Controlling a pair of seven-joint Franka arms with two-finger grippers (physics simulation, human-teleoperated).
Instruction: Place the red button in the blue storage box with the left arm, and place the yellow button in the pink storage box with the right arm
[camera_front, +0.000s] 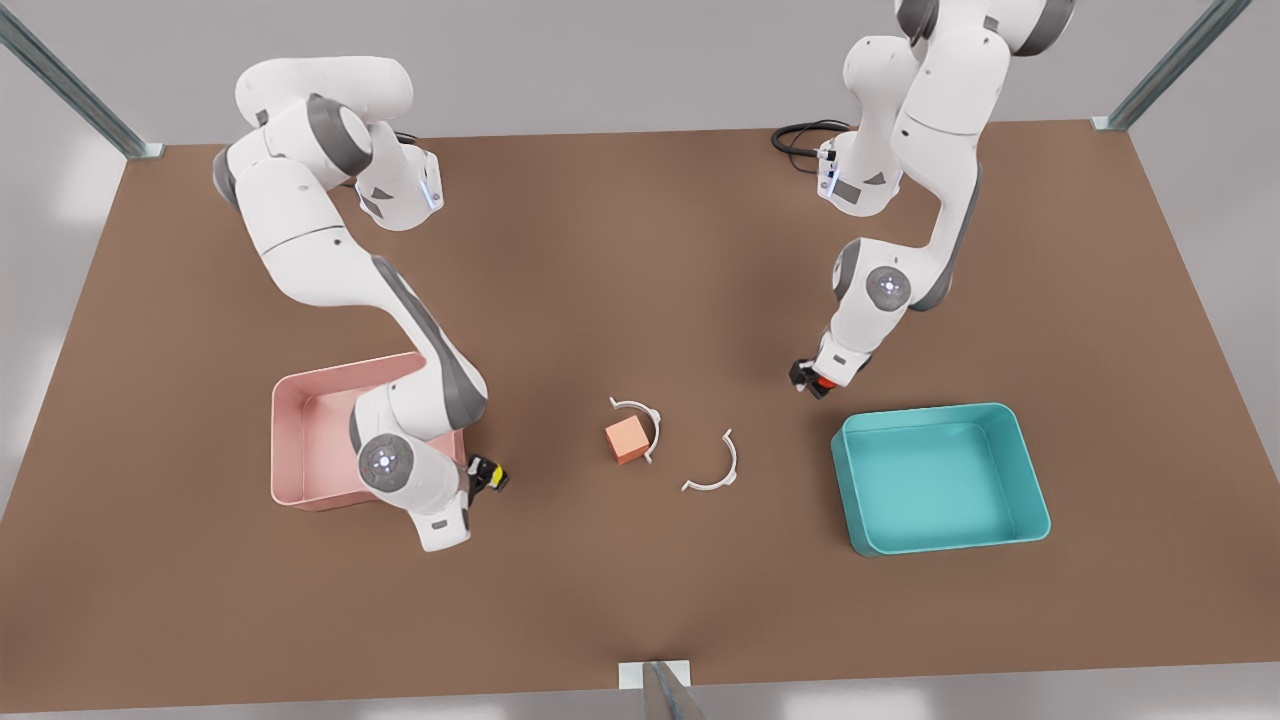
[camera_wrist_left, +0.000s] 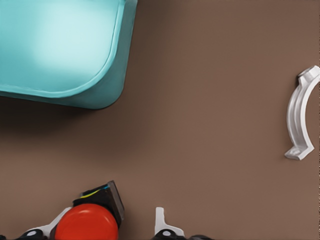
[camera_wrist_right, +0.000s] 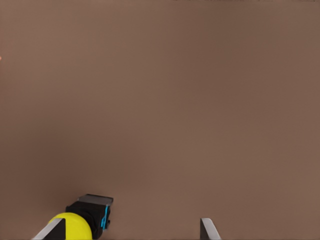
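Front view: left gripper (camera_front: 812, 381) jaws grasp the small red-domed button (camera_front: 822, 380) near the teal-blue rectangular plastic tray (camera_front: 1030, 480). Right gripper (camera_front: 487, 476) jaws are open near the small yellow-domed button (camera_front: 497, 479) just beside the pale pink rectangular plastic tray (camera_front: 285, 440).

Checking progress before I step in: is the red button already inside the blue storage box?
No: in the front view the red button sits at the left hand, above bare table beside the blue storage box, outside its rim.

Front view looks steeply down over the whole tabletop (camera_front: 640, 250); both wrist views look close down onto that same tabletop.
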